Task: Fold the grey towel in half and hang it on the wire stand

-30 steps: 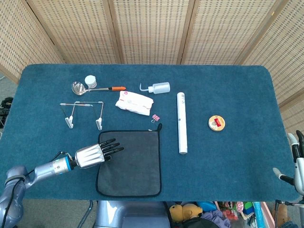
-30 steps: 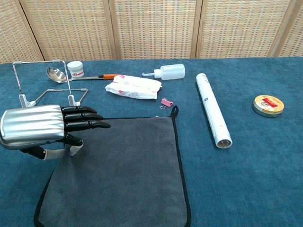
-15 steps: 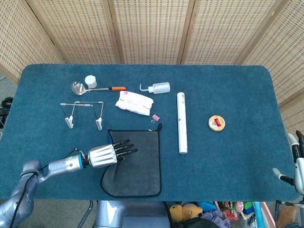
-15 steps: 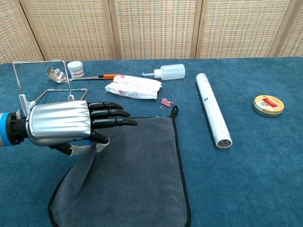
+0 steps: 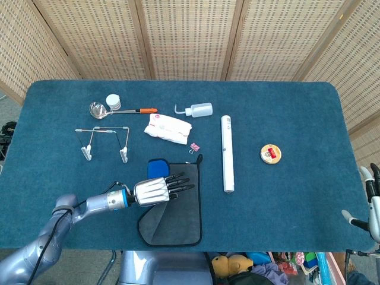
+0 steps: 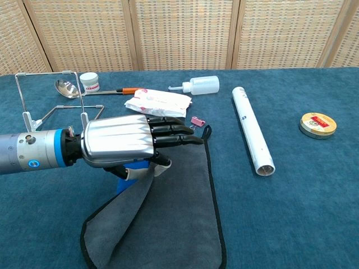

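Observation:
The grey towel (image 5: 184,219) lies at the table's front edge, its left part lifted and folding over to the right. My left hand (image 5: 160,190) pinches that raised left edge under its palm, fingers pointing right over the towel (image 6: 185,207). The chest view shows the left hand (image 6: 134,143) above the fold, with a bright blue patch beside the thumb. Behind and to the left of the hand, the wire stand (image 5: 101,129) stands bare, also in the chest view (image 6: 45,73). My right hand (image 5: 373,202) hangs off the table's right edge, fingers apart and holding nothing.
Along the back lie a spoon (image 5: 98,110), a small white jar (image 5: 113,101), a squeeze bottle (image 5: 199,110) and a white packet (image 5: 168,128). A pink clip (image 5: 194,146) sits by the towel's far corner. To the right are a white tube (image 5: 227,153) and a round tin (image 5: 270,154).
My left hand has travelled right across the towel, dragging its left edge up and over. The flat part of the towel has narrowed. The right hand has not moved.

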`<action>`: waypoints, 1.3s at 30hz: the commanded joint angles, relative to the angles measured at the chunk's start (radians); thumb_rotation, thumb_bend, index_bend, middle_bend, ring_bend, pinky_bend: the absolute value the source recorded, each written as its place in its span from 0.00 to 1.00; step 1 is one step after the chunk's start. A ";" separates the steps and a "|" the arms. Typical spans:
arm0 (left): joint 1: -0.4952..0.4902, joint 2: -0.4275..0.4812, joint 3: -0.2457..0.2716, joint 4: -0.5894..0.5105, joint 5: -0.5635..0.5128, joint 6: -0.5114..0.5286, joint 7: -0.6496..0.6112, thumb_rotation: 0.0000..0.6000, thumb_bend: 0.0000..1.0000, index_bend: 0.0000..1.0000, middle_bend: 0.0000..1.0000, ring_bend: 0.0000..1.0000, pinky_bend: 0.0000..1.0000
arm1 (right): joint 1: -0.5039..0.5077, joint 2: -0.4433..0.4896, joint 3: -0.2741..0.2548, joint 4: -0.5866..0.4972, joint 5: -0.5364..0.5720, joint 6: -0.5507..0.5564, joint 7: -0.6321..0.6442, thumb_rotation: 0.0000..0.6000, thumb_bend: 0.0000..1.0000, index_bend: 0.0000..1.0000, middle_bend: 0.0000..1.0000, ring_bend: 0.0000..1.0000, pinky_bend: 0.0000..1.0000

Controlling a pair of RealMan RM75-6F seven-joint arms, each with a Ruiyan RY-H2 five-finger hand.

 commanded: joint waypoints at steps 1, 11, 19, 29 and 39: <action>-0.022 -0.023 -0.009 0.005 -0.008 -0.024 0.001 1.00 0.46 0.68 0.00 0.00 0.07 | 0.002 0.000 0.002 0.002 0.008 -0.005 0.001 1.00 0.00 0.00 0.00 0.00 0.00; -0.076 -0.128 -0.046 0.054 -0.053 -0.136 -0.019 1.00 0.46 0.68 0.00 0.00 0.08 | 0.004 0.004 0.012 0.013 0.042 -0.021 0.014 1.00 0.00 0.00 0.00 0.00 0.00; -0.098 -0.151 -0.045 0.069 -0.058 -0.139 -0.024 1.00 0.46 0.67 0.00 0.00 0.08 | 0.005 0.004 0.014 0.016 0.052 -0.025 0.015 1.00 0.00 0.00 0.00 0.00 0.00; -0.126 -0.152 -0.041 0.070 -0.061 -0.143 -0.010 1.00 0.43 0.51 0.00 0.00 0.09 | 0.005 0.007 0.013 0.013 0.052 -0.026 0.015 1.00 0.00 0.00 0.00 0.00 0.00; -0.147 -0.115 -0.038 0.046 -0.061 -0.110 0.013 1.00 0.33 0.00 0.00 0.00 0.09 | 0.002 0.012 0.009 0.006 0.047 -0.022 0.018 1.00 0.00 0.00 0.00 0.00 0.00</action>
